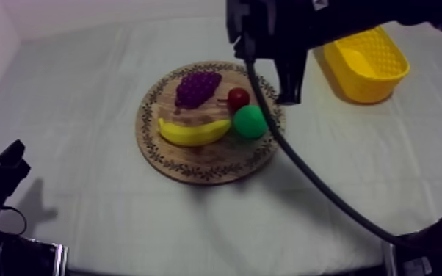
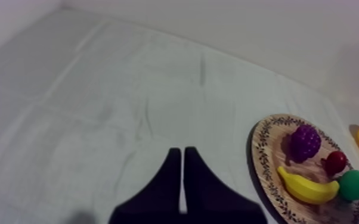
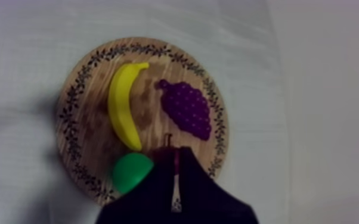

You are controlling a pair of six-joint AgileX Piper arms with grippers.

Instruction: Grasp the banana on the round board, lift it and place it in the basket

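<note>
The yellow banana (image 1: pixel 193 132) lies on the round wooden board (image 1: pixel 167 158), at its front left. Behind it are purple grapes (image 1: pixel 197 88), with a small red fruit (image 1: pixel 238 97) and a round green one (image 1: pixel 250 121) to its right. My right gripper (image 1: pixel 291 94) hangs above the board's right rim, between the fruit and the yellow basket (image 1: pixel 365 62). In the right wrist view it (image 3: pixel 174 151) is shut on nothing, over the red fruit and beside the banana (image 3: pixel 122 104) and grapes (image 3: pixel 186 108). My left gripper (image 2: pixel 183 151) is shut, low at the table's left.
The basket stands at the back right and holds nothing that I can see. In the left wrist view the board (image 2: pixel 264 173) with the banana (image 2: pixel 307 187) lies off to one side, beyond bare cloth. The right arm's black body spans the upper right of the top view.
</note>
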